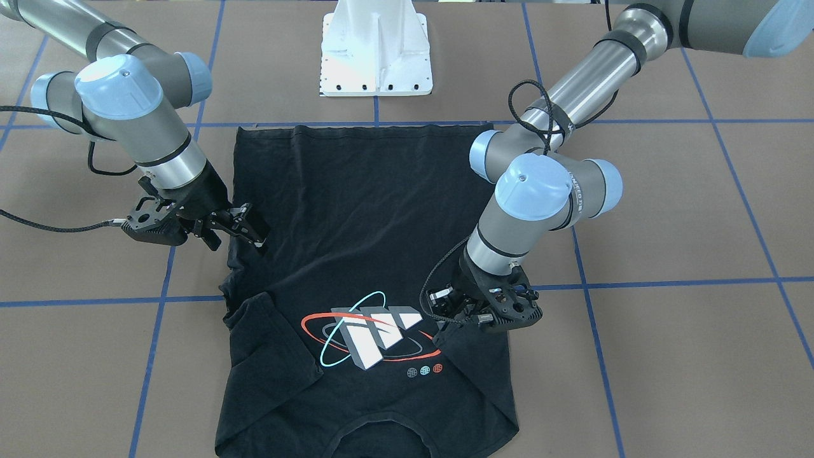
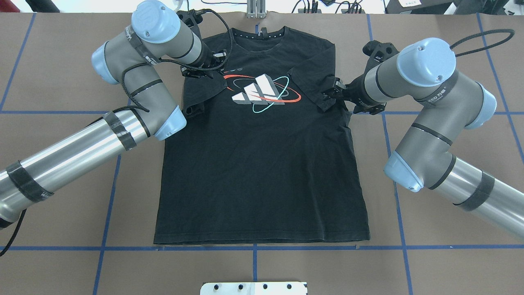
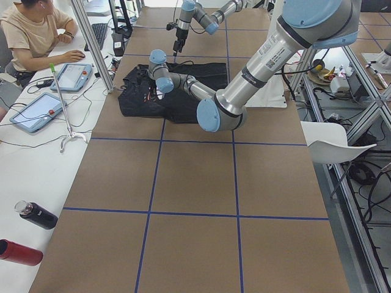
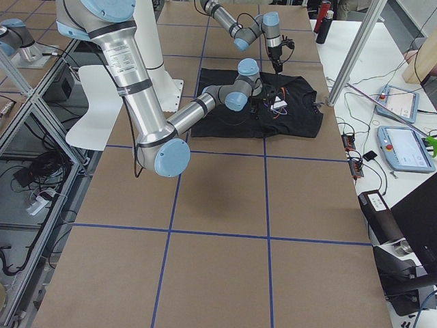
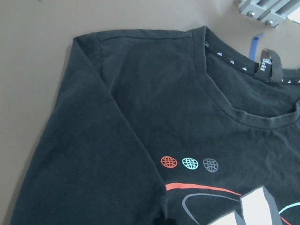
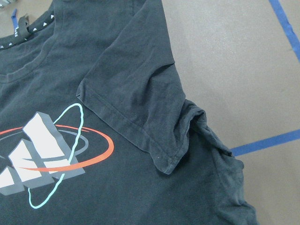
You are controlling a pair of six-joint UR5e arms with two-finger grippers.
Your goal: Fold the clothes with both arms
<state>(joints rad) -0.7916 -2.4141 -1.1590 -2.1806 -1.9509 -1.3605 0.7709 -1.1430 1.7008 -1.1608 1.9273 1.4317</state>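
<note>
Apparently the right gripper (image 1: 236, 236) has its jaws parted. It hovers well above the T-shirt's (image 2: 262, 164) side edge, just beside the right sleeve (image 6: 136, 93), and grips nothing I can make out. The left gripper (image 1: 446, 315) is at the opposite edge, next to the logo (image 2: 262, 88). Whether it is released or clenched I cannot tell (its fingers are lost against the black cloth).

The T-shirt lies logo-up on the table (image 2: 442, 229), with the hem toward the robot's base and the collar away from it. Both sleeves are turned in over the chest, the left sleeve (image 5: 70, 154) lying smoother than the right.

The likeliest trouble is the bunched ridge (image 6: 204, 124) under the right sleeve. If the next fold goes over it, the crease would be pressed in and that side would sit lumpy. A finger catching cloth as it lifts could also drag a sleeve back out. If the two arms grip at uneven heights, the fold line would skew.

The count is one T-shirt, one logo, three small globe marks (image 5: 190, 163) beneath it, two sleeves, two arms and two grippers.
</note>
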